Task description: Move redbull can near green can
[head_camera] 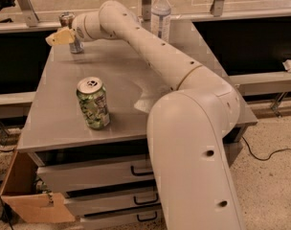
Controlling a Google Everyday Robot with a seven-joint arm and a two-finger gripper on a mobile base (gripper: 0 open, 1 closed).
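Note:
The slim silver redbull can (69,21) stands upright at the far left corner of the grey table (136,71). My gripper (61,36) is at that can, at its front-left side, and covers its middle part. The arm reaches across the table from the lower right. The green can (93,103), with a green and white mottled pattern and a silver top, stands upright near the table's front left, well apart from the redbull can.
A clear water bottle (161,12) stands at the table's back edge, right of my arm. Drawers (97,171) sit under the table. A cardboard box (26,200) is on the floor at the lower left. A cable (270,155) lies on the floor at the right.

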